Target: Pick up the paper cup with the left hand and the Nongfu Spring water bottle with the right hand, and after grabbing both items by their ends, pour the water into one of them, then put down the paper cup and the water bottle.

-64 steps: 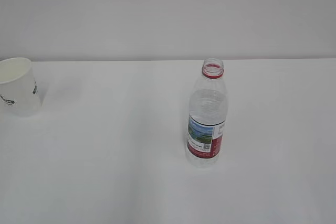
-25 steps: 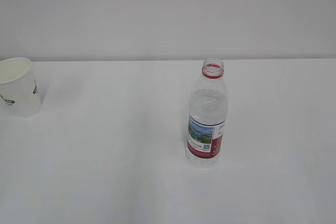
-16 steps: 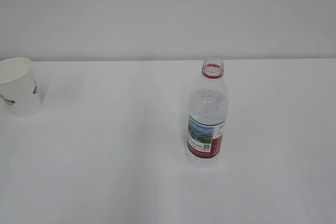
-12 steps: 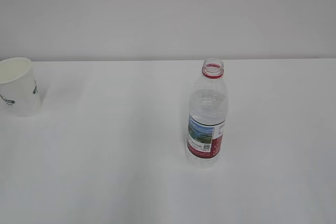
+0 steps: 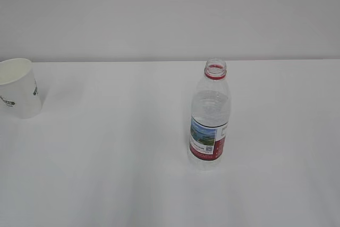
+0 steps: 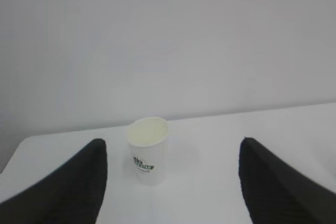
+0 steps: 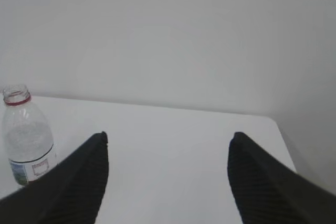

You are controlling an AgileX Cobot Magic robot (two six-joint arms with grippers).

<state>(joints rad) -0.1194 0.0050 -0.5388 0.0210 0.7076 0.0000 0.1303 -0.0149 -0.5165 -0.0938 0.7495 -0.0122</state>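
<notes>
Both the left hand and right hand stand wide apart and empty, the paper cup ahead between the left fingers, the Nongfu Spring water bottle left of the right hand.

Only the fingers show — two matte black, ribbed, tapering fingers on the left arm, and the same black ribbed pair on the right arm — rounded at their tips.

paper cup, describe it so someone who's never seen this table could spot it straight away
On the white table, look to the far left edge of the exterior view, well apart from the uncapped water bottle. The paper cup stands upright there: short, white, tapered, open-topped, with a small dark-green logo on its side.
</notes>
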